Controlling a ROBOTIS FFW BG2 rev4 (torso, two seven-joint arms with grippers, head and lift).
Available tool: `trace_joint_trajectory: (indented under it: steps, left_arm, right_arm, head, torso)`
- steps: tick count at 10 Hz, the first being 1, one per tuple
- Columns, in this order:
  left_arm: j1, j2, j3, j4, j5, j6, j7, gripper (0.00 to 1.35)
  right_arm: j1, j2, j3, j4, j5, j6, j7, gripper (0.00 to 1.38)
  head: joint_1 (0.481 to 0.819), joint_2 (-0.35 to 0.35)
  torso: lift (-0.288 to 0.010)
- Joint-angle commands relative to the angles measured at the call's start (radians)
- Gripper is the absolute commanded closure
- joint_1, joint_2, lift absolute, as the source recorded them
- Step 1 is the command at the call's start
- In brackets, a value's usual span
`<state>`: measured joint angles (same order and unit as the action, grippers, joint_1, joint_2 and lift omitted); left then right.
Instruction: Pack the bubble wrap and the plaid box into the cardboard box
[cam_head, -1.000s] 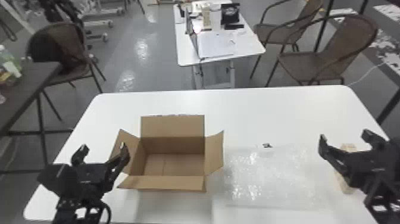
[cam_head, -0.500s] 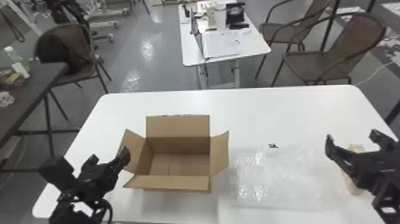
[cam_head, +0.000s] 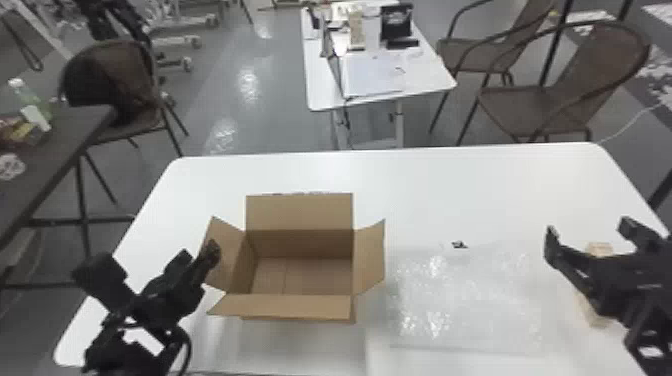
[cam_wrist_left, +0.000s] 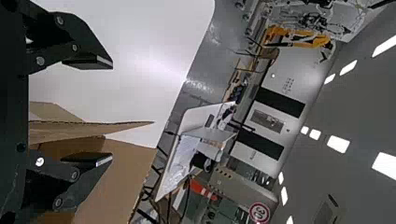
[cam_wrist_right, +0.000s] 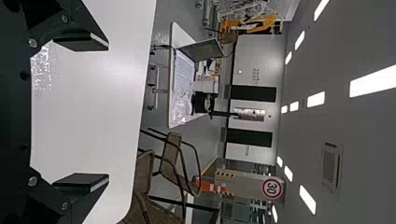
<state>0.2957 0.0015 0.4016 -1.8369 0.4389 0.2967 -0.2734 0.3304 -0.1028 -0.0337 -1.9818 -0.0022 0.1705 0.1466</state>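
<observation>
My left gripper (cam_head: 197, 252) is at the left side flap of the open cardboard box (cam_head: 300, 212); in the left wrist view this gripper (cam_wrist_left: 109, 111) stands open, and the cardboard box (cam_wrist_left: 126, 179) shows behind its fingers. The box interior looks bare. Flat on the table lies the clear bubble wrap (cam_head: 465, 300), right of the box. At the far right, my right gripper (cam_head: 590, 232) is over the pale plaid box (cam_head: 590, 311), whose middle it hides. The right wrist view has this gripper (cam_wrist_right: 107, 112) open, a corner of bubble wrap (cam_wrist_right: 43, 70) by one finger.
A small dark item (cam_head: 459, 244) lies at the bubble wrap's far edge. The white table (cam_head: 425, 185) has free room behind the box and wrap. Beyond it are wicker chairs (cam_head: 590, 100) and a second white table (cam_head: 320, 90); a dark table (cam_head: 60, 145) stands left.
The left gripper has turned beside the cardboard box, its fingers now seeming closer together in the head view. That view has shifted slightly. The box and bubble wrap remain in place.
</observation>
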Motion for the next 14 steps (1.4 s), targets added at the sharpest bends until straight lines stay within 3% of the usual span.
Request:
trace_joint_trajectory:
  steps: [1,2,3,9,11,14]
  left_arm:
    - [-0.003,-0.004,0.002,0.002,-0.003,-0.008,0.000,1.00]
    - [-0.003,-0.004,0.002,0.002,-0.009,-0.010,-0.001,1.01]
    - [-0.003,-0.004,0.000,0.001,-0.025,-0.019,-0.001,1.21]
    - [-0.010,-0.004,-0.003,0.011,-0.026,-0.016,-0.027,1.22]
    - [-0.012,-0.004,-0.003,0.018,-0.029,-0.031,-0.035,1.22]
    - [-0.013,-0.004,-0.006,0.018,-0.037,-0.034,-0.036,1.22]
  right_arm:
    - [-0.001,0.000,0.000,0.001,-0.001,0.000,0.001,0.28]
    - [-0.001,0.000,0.000,0.005,-0.001,0.000,0.002,0.28]
    - [-0.001,0.000,0.002,0.006,-0.001,0.000,0.005,0.28]
    - [-0.010,0.002,0.009,0.015,0.001,0.003,0.013,0.28]
    - [-0.041,0.012,0.031,-0.005,0.028,0.092,0.013,0.28]
    - [-0.102,0.008,0.051,-0.046,-0.015,0.308,0.014,0.28]
  head:
    - [0.695,0.160]
    - [0.695,0.162]
    - [0.695,0.163]
    - [0.695,0.162]
    - [0.695,0.166]
    - [0.695,0.176]
  torso:
    - [-0.064]
    - [-0.064]
    - [-0.064]
    - [-0.064]
    - [-0.064]
    - [-0.064]
